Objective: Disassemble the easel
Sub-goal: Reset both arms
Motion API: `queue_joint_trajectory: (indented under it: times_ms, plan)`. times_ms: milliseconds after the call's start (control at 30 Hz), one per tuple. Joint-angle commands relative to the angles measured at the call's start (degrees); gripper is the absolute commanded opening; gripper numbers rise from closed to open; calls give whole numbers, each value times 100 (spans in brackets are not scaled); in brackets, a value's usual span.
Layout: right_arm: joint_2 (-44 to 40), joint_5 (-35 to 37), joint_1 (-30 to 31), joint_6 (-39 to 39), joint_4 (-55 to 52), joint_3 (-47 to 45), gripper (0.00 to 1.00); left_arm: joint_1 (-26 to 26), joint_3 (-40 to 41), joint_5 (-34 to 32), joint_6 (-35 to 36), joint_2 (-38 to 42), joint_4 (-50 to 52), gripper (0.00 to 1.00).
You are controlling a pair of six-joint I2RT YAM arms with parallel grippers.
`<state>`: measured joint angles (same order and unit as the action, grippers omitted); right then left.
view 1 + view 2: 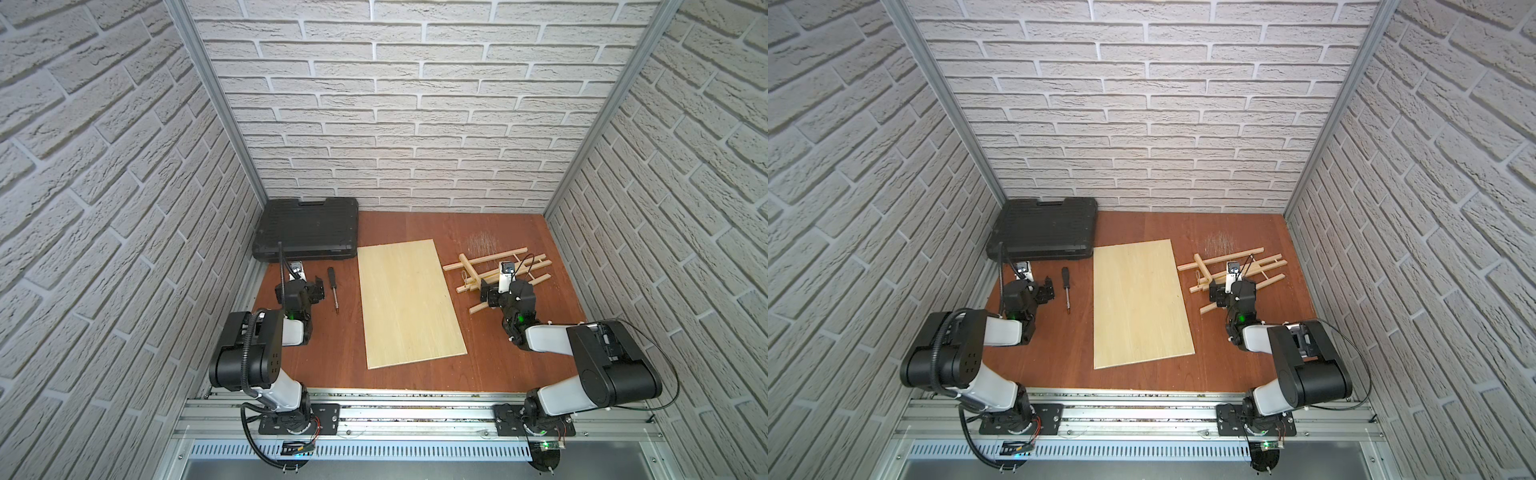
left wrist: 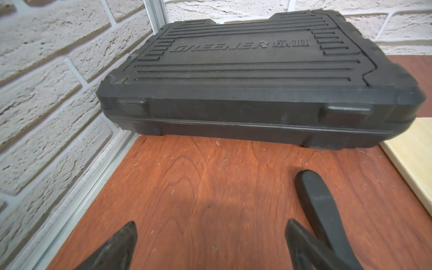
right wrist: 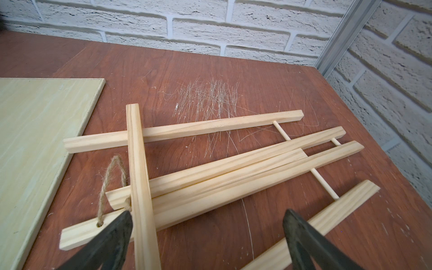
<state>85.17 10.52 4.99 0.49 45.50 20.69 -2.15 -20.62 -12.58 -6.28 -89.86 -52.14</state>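
Slats of the easel (image 3: pixel 210 177) lie flat on the bench (image 1: pixel 478 365) directly under the right claw (image 3: pixel 207 212), whose two fingers stand wide apart with nothing clamped between them. One crossbar passes through the gap, close to one fingertip (image 3: pixel 117 229). That tip overlaps the end of a slat with a hole, and a jute cord (image 3: pixel 104 187) loops up from the hole and back toward the crossbar. Whether the tips touch the wood cannot be told. Ahead of the claw the long uprights run on, joined near their far ends by thin dowels (image 3: pixel 323 184). Past them the bench shows a patch of fine scratches (image 3: pixel 210 98). A plywood board (image 3: pixel 35 128) lies to one side of this claw, near the easel, with the end of one slat reaching the board's edge.

The left claw (image 2: pixel 210 222) is likewise spread open, gripping nothing, low over the bench. A screwdriver (image 2: pixel 311 198) lies just outside one of its fingers, black handle pointing ahead. Straight ahead of this claw sits a closed black tool case (image 2: pixel 233 70), set into the corner of the brick-patterned walls.
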Motion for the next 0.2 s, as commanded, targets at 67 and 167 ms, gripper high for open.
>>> queue_joint_trajectory:
  times_ms: [67, 167]
  plan:
    - [-135, 37, 19, 40, 109, 5, 99, -23, -112, 65, -71, -35, -144, 98]
    - [-136, 35, 19, 43, 110, 5, 99, -26, -85, 54, -66, -12, -192, 98]
